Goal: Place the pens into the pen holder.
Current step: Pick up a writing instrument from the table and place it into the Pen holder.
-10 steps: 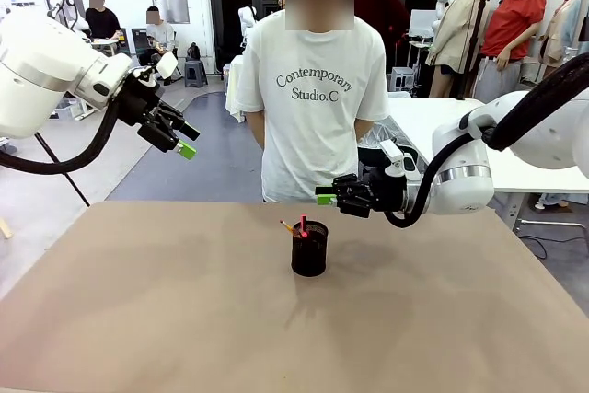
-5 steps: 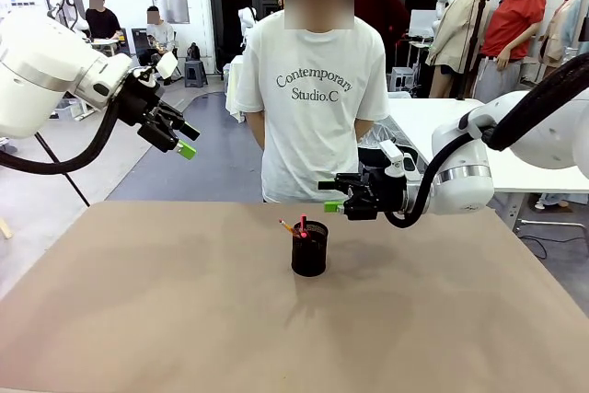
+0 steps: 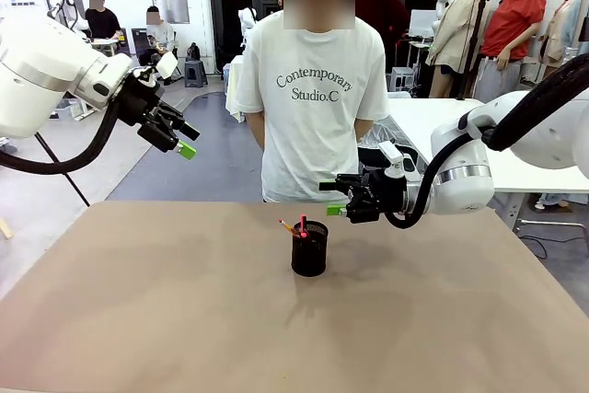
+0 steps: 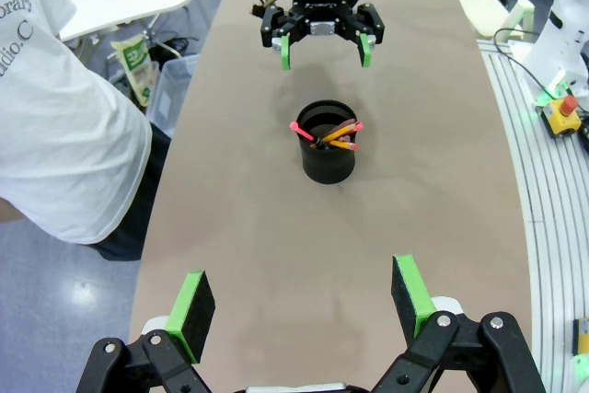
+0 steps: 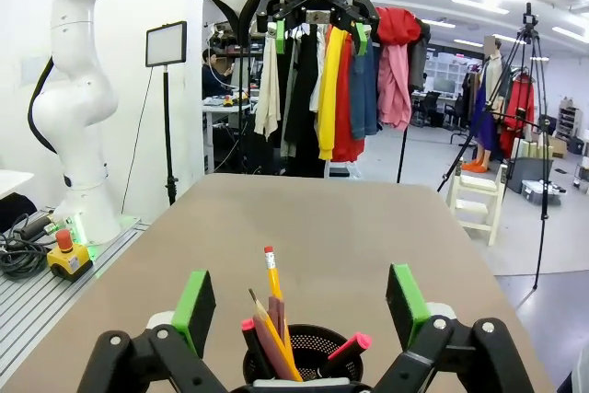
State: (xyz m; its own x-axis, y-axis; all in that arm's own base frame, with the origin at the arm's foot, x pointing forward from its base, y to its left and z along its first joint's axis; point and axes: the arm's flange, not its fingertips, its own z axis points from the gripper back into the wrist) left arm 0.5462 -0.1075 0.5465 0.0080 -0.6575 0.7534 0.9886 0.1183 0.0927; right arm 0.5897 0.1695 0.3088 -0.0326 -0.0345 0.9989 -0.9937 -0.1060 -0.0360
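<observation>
Near the middle of the front view, the pen holder (image 3: 309,248), a small black wire-mesh cylinder with a solid rim, is standing upright on the smooth tan desk (image 3: 184,319), with the pens (image 3: 296,226) poking out of its top. The right tool (image 3: 333,198) is hovering just right of and above the holder, its black fingers with green pads spread wide and gripping nothing. The left tool (image 3: 187,138) is hanging in the upper left of that frame, well away from the holder, likewise wide open and empty. The left wrist view is showing the cup's round mouth from above, with a yellow-orange pencil (image 4: 342,132) and a pinkish-red pen (image 4: 304,131) leaning against the rim. In the right wrist view the pencil's eraser end is sticking up highest, while the holder's lower part is being cut off behind the tool's body at the bottom edge. A person in a white printed T-shirt (image 3: 313,98) is standing at the far side.
</observation>
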